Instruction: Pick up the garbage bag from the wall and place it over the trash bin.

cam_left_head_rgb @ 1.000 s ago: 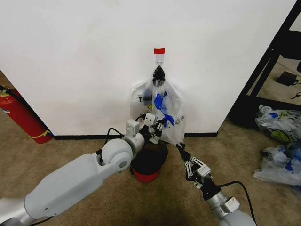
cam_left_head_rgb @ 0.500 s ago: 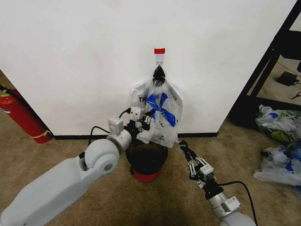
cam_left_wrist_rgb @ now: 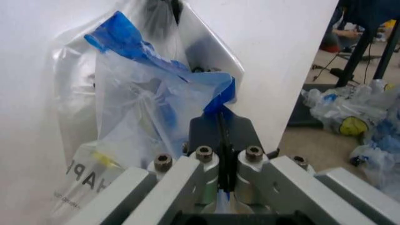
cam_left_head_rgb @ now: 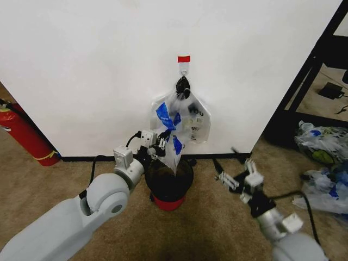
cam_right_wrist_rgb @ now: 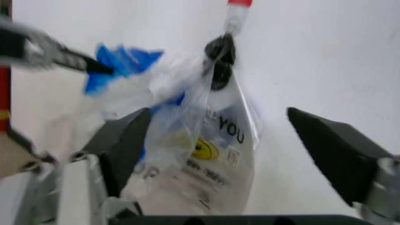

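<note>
Head view: left pincer clamps garbage bag; right pincer spread wide, empty.

The head camera looked down and forward at the wall, both arms in view from well back. Each wrist camera faced the hanging bag up close; all three views shared it.

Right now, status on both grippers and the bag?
Left gripper shut on the garbage bag, above the trash bin. Bag on the hook. Right gripper open, off the bag.
</note>
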You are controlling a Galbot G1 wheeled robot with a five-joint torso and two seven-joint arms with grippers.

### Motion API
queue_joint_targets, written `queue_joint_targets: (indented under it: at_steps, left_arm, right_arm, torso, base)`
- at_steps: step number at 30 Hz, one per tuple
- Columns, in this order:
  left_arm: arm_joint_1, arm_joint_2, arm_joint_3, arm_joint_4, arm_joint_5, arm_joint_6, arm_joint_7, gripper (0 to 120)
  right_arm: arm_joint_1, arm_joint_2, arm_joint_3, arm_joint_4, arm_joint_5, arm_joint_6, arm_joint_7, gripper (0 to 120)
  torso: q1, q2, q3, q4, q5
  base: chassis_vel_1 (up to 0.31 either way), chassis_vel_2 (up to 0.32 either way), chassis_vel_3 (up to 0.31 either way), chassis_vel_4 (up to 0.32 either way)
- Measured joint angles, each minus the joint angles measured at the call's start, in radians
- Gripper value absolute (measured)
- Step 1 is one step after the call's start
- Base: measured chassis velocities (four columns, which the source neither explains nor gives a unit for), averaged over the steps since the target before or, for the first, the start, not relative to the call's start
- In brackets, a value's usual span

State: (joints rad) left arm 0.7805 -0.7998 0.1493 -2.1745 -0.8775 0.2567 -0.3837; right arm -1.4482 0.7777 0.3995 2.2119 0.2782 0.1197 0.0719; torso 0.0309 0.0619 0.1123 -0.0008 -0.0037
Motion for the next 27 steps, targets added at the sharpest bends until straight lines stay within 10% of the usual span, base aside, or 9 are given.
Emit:
queue_joint_targets:
  at_steps: [11,27]
  left_arm:
    - [-0.044,-0.026,0.070,0.026,-0.009,0.002,-0.001,0]
    - [-0.019,-0.022,0.079,0.011,0.004,-0.002,-0.006,0]
  right_arm:
    - [0.340,-0.083,-0.267,-0.176,-0.013,-0.071,-0.001,99]
    - [0.563,0.055,-0.519,-0.347,-0.307,-0.119,0.012,57]
  torso:
    - [0.000,0.000,0.000,-0.0006,0.0000]
    - [0.000,0.000,0.000,-0.0009,-0.0003]
  base:
    - [0.000,0.000,0.000,0.000]
    - [0.000,0.000,0.000,0.000]
